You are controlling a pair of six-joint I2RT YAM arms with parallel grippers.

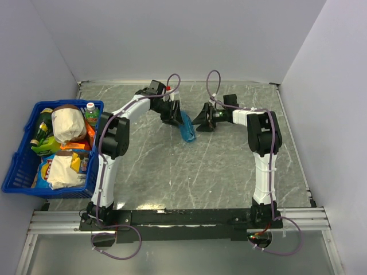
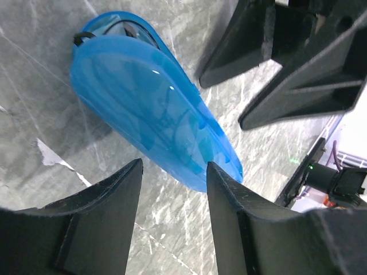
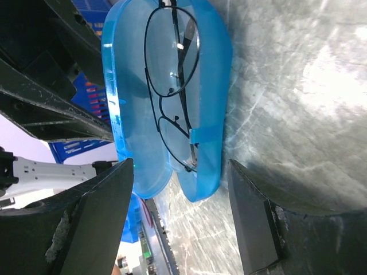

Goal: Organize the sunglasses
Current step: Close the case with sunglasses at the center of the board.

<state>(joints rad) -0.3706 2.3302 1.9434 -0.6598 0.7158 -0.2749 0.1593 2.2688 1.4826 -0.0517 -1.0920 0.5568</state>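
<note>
Sunglasses point(image 3: 178, 91) lie in the open case point(image 3: 129, 114) on the tabletop point(image 1: 229, 172), left gripper point(image 2: 174, 169) and right gripper point(image 3: 179, 169) flanking it, jaws apart and empty; wire frame looks light, springy, easily bent, so likely safer handled via the stiff, slick case.

Top cam overhead from behind; both wrist cams close on blue case point(image 2: 155, 114) (opposite sides).

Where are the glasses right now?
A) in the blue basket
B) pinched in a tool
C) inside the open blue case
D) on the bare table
C: the right wrist view shows the glasses lying inside the case, whose lid stands open beside them.
</note>
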